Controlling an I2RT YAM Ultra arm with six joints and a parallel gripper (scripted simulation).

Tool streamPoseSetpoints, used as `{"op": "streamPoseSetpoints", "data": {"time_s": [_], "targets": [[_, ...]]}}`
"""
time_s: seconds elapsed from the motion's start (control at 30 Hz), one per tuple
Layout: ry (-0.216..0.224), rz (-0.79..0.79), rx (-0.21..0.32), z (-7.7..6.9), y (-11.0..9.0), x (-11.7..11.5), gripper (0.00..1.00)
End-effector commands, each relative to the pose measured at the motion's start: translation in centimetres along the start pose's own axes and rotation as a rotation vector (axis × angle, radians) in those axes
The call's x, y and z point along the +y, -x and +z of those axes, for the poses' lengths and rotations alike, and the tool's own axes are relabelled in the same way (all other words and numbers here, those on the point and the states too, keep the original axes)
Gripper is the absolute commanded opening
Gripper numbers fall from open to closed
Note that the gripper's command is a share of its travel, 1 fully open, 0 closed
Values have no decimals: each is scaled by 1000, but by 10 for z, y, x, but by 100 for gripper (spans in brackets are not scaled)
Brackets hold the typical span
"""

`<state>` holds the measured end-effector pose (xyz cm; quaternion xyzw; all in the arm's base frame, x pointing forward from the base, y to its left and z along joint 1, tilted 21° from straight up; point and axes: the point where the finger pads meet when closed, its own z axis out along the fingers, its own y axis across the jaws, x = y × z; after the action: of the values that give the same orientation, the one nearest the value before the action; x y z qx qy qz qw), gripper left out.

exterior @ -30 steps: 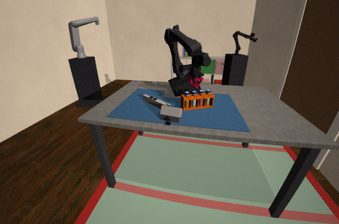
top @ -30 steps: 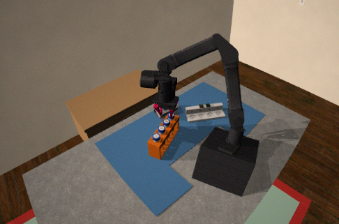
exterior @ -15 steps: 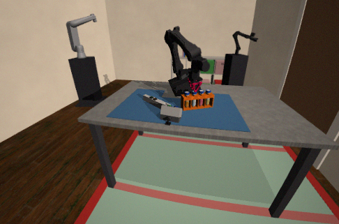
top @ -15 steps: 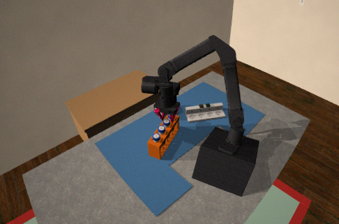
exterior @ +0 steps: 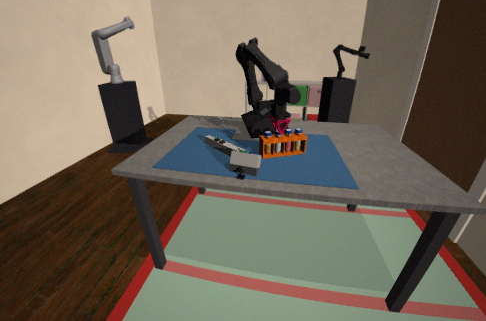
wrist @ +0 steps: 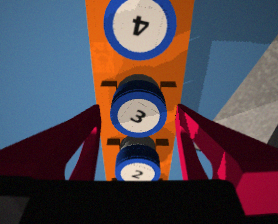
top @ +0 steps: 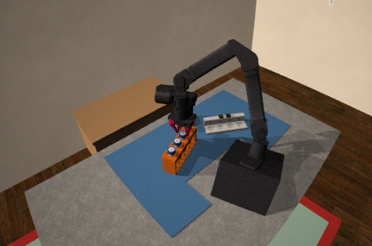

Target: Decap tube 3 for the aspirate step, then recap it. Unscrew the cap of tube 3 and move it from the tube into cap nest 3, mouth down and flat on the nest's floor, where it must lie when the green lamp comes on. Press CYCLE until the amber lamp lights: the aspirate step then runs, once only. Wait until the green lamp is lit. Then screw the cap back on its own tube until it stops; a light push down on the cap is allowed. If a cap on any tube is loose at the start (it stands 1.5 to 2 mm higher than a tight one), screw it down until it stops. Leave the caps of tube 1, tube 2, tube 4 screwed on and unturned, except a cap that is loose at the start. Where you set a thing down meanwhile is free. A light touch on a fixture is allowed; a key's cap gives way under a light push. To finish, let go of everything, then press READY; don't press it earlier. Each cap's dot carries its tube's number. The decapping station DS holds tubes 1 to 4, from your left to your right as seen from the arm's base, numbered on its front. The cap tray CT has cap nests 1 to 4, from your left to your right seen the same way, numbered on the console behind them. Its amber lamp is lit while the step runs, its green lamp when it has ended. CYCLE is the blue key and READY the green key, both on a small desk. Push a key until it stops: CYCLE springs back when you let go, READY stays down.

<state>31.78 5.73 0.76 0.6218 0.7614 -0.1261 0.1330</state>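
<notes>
The orange decapping station (wrist: pixel 139 65) holds blue-rimmed caps with white numbered dots. In the wrist view cap 3 (wrist: pixel 137 111) sits in the middle, cap 4 (wrist: pixel 140 25) beyond it and cap 2 (wrist: pixel 138 165) nearer. All three sit on their tubes. My gripper (wrist: pixel 138 113) is open, its red fingers straddle cap 3 with a gap on each side and touch nothing. In the top view the gripper (top: pixel 181 126) hangs just above the far end of the station (top: pixel 180 150). The white cap tray (top: pixel 224 123) lies to the right with empty nests; no lamp looks lit.
The grey key desk (exterior: pixel 245 162) stands at the front of the blue mat, near the cap tray (exterior: pixel 222 142) and the station (exterior: pixel 283 145). An orange-brown cabinet (top: pixel 115 112) stands beyond the table. The arm's black base (top: pixel 249 177) sits on the table.
</notes>
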Motion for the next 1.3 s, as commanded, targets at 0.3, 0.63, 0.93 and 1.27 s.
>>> {"op": "streamPoseSetpoints", "data": {"time_s": [0.3, 0.63, 0.93, 1.27], "targets": [[9, -4, -3, 2, 0, 2, 49], [9, -4, -3, 6, 1, 2, 49], [9, -4, -3, 6, 1, 2, 0], [9, -104, -3, 6, 1, 2, 0]]}}
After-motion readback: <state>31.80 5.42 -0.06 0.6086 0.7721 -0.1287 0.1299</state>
